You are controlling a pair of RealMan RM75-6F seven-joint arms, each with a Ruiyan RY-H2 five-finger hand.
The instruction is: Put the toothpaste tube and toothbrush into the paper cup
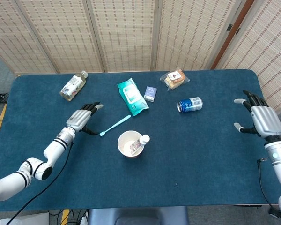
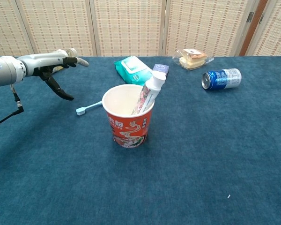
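The paper cup (image 1: 129,143) (image 2: 128,116) stands upright near the table's middle. A toothpaste tube (image 1: 140,142) (image 2: 150,93) leans inside it, cap up. The light blue toothbrush (image 1: 115,125) (image 2: 88,108) lies flat on the cloth, just left of the cup. My left hand (image 1: 82,117) (image 2: 56,65) hovers open to the left of the brush, fingers spread, a short gap from its head. My right hand (image 1: 260,118) is open at the far right edge, holding nothing; the chest view does not show it.
A plastic bottle (image 1: 73,86) lies at the back left. A wet-wipes pack (image 1: 131,96), a small blue box (image 1: 150,93), a wrapped sandwich (image 1: 174,78) and a blue can (image 1: 190,104) on its side lie behind the cup. Folding screens stand behind the table.
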